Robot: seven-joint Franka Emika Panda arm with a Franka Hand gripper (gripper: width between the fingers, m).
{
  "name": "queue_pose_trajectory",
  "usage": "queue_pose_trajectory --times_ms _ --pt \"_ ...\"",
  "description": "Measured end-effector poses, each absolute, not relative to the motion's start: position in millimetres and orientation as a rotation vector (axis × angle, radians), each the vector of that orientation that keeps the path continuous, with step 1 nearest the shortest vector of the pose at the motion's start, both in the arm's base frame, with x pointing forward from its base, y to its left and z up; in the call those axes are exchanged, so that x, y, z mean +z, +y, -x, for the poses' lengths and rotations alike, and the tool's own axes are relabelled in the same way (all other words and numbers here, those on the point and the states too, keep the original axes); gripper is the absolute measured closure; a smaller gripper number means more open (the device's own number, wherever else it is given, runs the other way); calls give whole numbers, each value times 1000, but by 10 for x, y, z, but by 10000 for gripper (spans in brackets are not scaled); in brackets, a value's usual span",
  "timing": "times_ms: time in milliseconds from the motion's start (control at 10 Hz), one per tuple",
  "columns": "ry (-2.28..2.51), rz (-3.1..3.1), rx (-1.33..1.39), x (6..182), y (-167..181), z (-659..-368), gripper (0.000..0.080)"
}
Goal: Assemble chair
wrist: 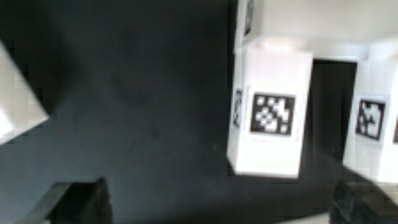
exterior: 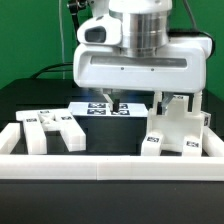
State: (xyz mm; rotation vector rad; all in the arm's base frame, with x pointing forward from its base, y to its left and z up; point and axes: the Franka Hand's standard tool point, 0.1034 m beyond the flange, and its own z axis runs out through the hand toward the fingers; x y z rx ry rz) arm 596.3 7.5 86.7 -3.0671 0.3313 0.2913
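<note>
Loose white chair pieces (exterior: 55,130) with black-and-white tags lie at the exterior view's left. A chunkier joined white structure (exterior: 176,128) with upright posts stands at the exterior view's right. My gripper (exterior: 113,103) hangs low at the right-hand structure, its right finger against it. In the wrist view a long white bar (wrist: 272,110) with a square tag stands ahead, a second tagged piece (wrist: 368,115) is beside it, and another white piece (wrist: 16,90) shows at the frame's edge. The gripper (wrist: 222,205) is open: one dark finger (wrist: 71,203) shows at each side, with the white tagged bar and black table between them.
The marker board (exterior: 90,110) lies flat just behind the fingers. A long white border wall (exterior: 110,166) runs along the front of the black table (exterior: 115,138) and turns up the exterior view's left side. The arm's wide white body fills the upper part of the exterior view.
</note>
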Motion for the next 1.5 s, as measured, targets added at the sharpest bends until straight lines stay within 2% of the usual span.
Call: queue_pose_trajectory --times_ms 300,700,900,1100,1500 --pt "346 3052 278 1177 -40 -6038 151" --pt "317 3058 273 1128 -63 -6032 151" --pt "-30 3100 76 1159 -410 -6115 151" --pt "-96 3098 59 1165 -543 -6022 151" --pt "-117 3100 44 1153 -546 -6030 151"
